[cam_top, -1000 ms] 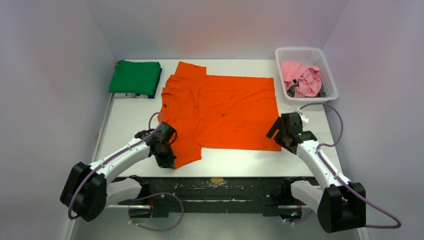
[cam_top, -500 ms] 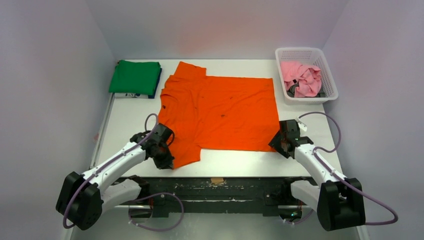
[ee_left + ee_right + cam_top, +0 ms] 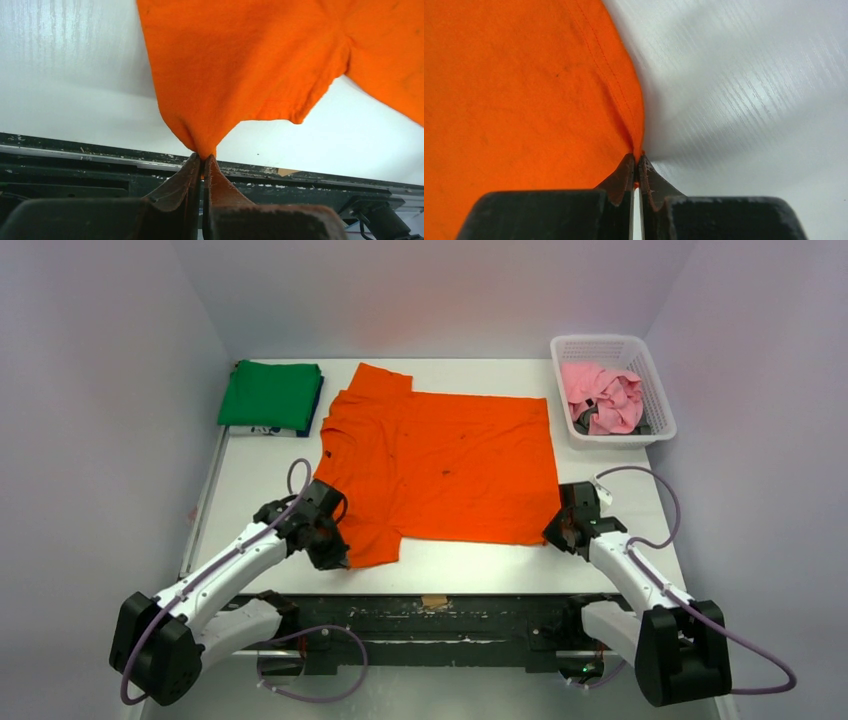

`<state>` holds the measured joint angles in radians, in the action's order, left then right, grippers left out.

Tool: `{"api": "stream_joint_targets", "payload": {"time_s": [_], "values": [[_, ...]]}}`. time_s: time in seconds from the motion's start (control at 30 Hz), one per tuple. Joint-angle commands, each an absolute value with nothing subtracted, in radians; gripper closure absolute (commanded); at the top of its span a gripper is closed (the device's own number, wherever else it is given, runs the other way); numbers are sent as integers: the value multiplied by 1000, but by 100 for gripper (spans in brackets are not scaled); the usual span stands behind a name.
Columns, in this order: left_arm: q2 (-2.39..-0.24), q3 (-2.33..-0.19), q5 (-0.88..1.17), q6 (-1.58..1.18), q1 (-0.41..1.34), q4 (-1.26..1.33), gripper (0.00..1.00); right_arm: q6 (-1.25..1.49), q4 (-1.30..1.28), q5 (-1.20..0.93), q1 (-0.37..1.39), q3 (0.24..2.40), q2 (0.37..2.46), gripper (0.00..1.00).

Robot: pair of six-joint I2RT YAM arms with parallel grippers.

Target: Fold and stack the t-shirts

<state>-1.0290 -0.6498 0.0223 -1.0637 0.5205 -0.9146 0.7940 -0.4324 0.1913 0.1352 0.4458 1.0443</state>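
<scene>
1. Left wrist view: the left gripper [image 3: 202, 159] was clamped shut on the tip of the near sleeve of the orange t-shirt [image 3: 240, 60], with the cloth drawn to a peak between its jaws.
2. The right gripper [image 3: 637, 159] was pinched tight on the stitched hem corner nearest the arms, right at the fabric's edge.
3. The shirt lay spread flat across the middle of the table [image 3: 260, 490]. It sat between a folded green t-shirt [image 3: 270, 395] at the far left and a white lattice basket [image 3: 655, 390] holding a crumpled pink t-shirt [image 3: 603, 395] at the far right.
4. Both bites looked shallow, so either corner could slip free on the lift. A sleeve tip gives more slack than a hem corner, and uneven pulling would likely skew or bunch the fold.
5. The shirt's long axis ran left to right across the table. Its collar end and sleeves pointed left toward the green shirt, and its hem pointed right toward the basket.
</scene>
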Motion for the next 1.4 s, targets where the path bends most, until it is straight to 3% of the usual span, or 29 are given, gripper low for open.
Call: {"api": "stream_joint_targets", "payload": {"time_s": [0.0, 0.47, 0.93, 1.37], "values": [[-997, -720, 49, -1053, 526, -902, 100, 757, -499, 164, 133, 467, 990, 100], [-1298, -1090, 120, -881, 422, -738, 100, 637, -526, 157, 133, 788, 1203, 100], [-1740, -1589, 146, -765, 245, -853, 100, 581, -584, 233, 125, 1116, 1528, 100], [-1987, -1858, 141, -692, 189, -890, 99, 595, -595, 283, 98, 1276, 1697, 100]]}}
